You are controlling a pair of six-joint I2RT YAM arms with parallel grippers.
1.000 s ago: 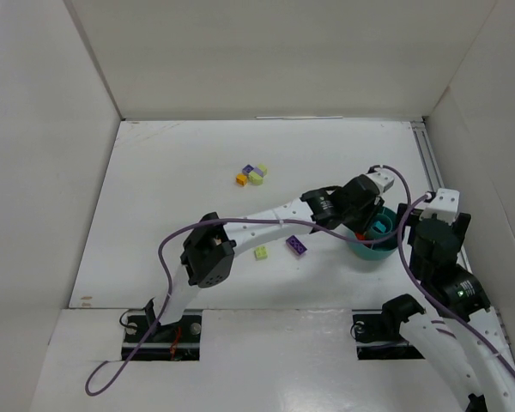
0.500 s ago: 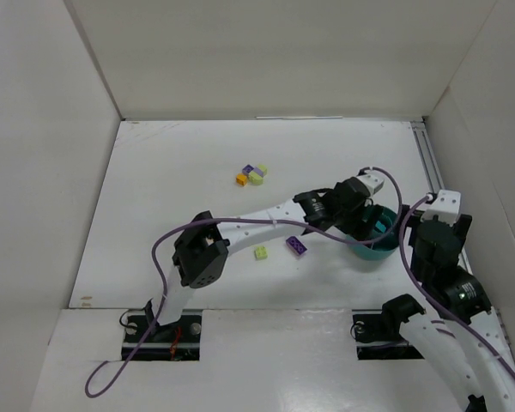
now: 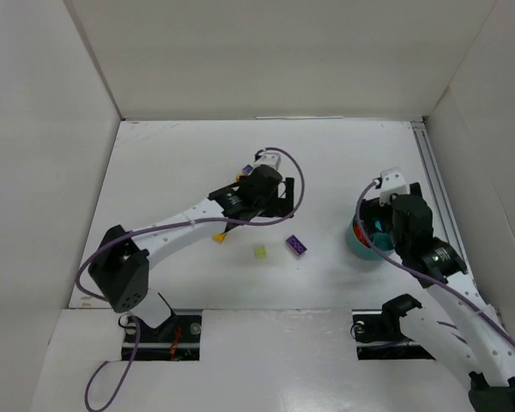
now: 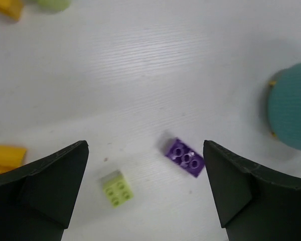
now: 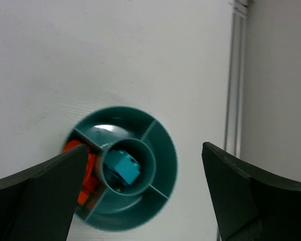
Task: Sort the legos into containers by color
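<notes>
Left claw (image 4: 144,145) held spread above purple brick (image 4: 185,157) and pale green brick (image 4: 117,188), both left of teal bowl (image 5: 165,160) on counter (image 3: 189,163), right claw (image 5: 144,148) spread over bowl, teal brick (image 5: 121,168) seen in central cup (shown clearly by right wrist view)

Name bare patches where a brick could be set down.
Free: the far strip of table along the back wall, and the gap between purple brick and teal bowl. Crowded: beside the left arm, around the green brick and yellow piece.

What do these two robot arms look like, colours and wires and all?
The left arm and right arm are white links with chunky black joints. A purple cable loops along each. A small white block caps each wrist. The fingers are dark wedges.
</notes>
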